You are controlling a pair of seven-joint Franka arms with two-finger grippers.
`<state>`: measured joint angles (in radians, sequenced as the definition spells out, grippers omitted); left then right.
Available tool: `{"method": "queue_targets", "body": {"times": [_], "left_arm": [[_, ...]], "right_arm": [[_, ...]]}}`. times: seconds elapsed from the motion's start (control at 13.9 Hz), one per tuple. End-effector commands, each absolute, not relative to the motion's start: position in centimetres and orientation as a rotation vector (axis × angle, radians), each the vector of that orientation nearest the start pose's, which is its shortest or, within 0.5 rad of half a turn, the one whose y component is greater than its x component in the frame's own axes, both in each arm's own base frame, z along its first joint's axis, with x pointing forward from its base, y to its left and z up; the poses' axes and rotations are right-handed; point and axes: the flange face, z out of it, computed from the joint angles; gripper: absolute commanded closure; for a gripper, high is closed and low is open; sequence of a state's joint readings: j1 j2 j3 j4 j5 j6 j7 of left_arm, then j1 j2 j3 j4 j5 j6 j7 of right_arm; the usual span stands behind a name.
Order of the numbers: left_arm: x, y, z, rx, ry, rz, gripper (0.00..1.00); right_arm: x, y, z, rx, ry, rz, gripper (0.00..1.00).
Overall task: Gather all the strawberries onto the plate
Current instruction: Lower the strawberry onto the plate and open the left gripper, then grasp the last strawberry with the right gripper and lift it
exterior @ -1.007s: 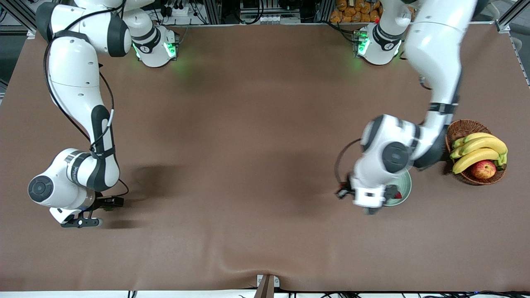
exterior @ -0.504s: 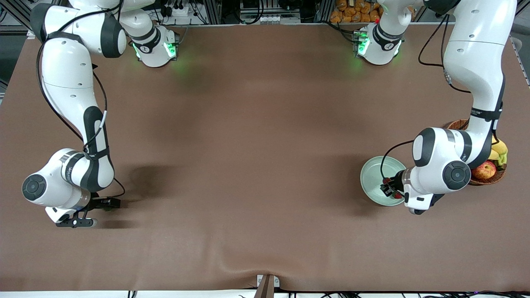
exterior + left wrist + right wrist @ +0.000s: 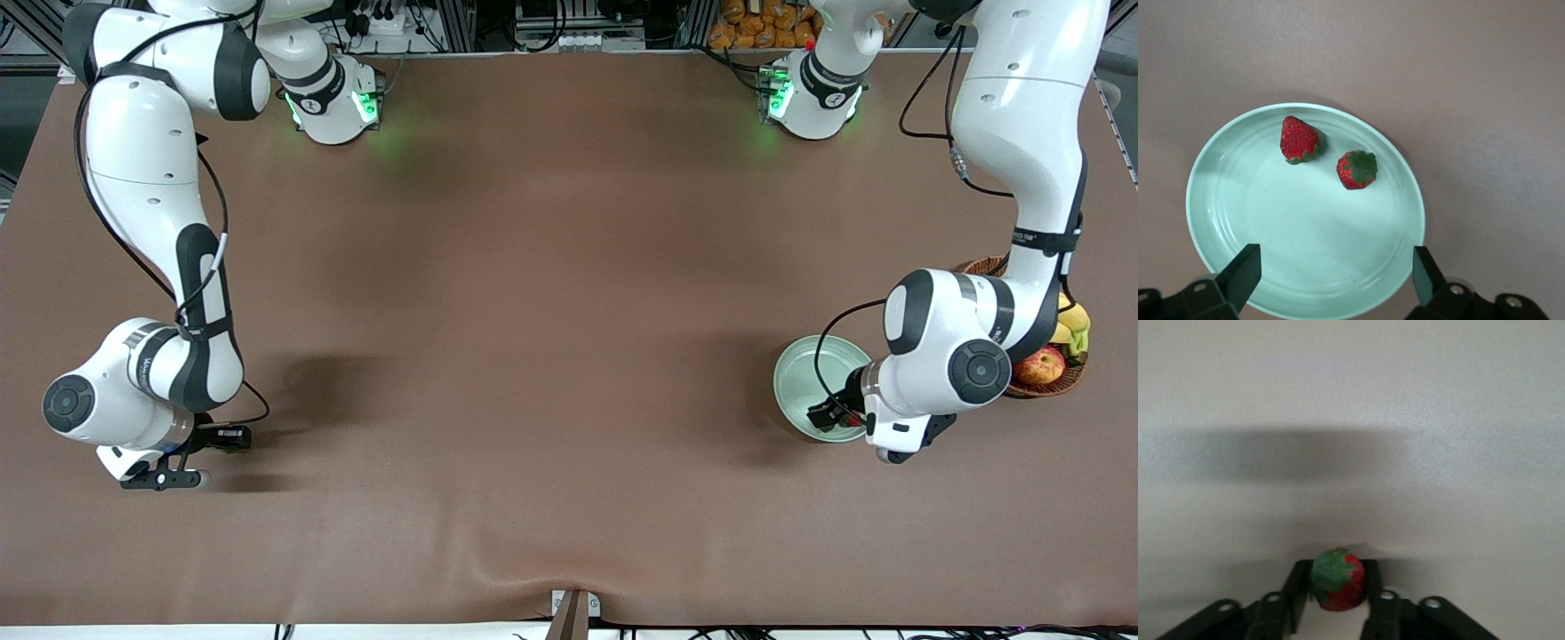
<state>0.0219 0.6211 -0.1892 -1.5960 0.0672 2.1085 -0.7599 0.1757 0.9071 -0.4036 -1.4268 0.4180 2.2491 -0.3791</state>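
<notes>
The pale green plate [image 3: 800, 382] lies toward the left arm's end of the table and fills the left wrist view [image 3: 1225, 220]. Two strawberries [image 3: 1299, 140] [image 3: 1357, 169] lie in it, close together and near its rim. My left gripper [image 3: 861, 425] hangs over the plate's edge; in its wrist view it [image 3: 1333, 277] is open and empty. My right gripper [image 3: 191, 478] is low at the right arm's end of the table. In its wrist view it [image 3: 1337, 583] is shut on the third strawberry [image 3: 1336, 579], leafy top up.
A brown wicker basket [image 3: 1062, 380] with bananas [image 3: 1074, 322] and a red-yellow apple [image 3: 1040, 364] stands beside the plate at the left arm's end, partly hidden by the left arm. A brown cloth [image 3: 533, 311] covers the table.
The left arm swung off the plate toward the basket, uncovering most of the plate, then settled. The right gripper closed on the third strawberry.
</notes>
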Motion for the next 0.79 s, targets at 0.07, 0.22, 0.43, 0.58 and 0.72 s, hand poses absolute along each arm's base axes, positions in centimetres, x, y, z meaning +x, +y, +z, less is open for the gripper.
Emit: {"method": "queue_targets", "body": {"times": [0.07, 0.22, 0.43, 0.58, 0.72], "left_arm": [[67.0, -10.8, 30.7, -3.012, -0.868, 0.148, 0.0], [67.2, -11.8, 32.0, -3.032, -0.866, 0.124, 0.0], [67.1, -12.9, 32.8, -3.046, -0.854, 0.136, 0.0], [66.8, -13.3, 33.4, -3.047, -0.845, 0.148, 0.0], [66.8, -12.9, 33.6, -3.042, -0.85, 0.153, 0.0]], "right_arm": [[71.3, -9.1, 18.5, -3.095, -0.07, 0.014, 1.0], [72.0, -8.5, 19.9, -3.095, -0.1, -0.024, 1.0], [73.1, -4.2, 22.8, -3.082, -0.205, -0.09, 1.0], [73.5, 2.8, 23.5, -3.062, -0.339, -0.111, 1.0], [74.2, 8.9, 25.8, -3.02, -0.427, -0.148, 1.0]]}}
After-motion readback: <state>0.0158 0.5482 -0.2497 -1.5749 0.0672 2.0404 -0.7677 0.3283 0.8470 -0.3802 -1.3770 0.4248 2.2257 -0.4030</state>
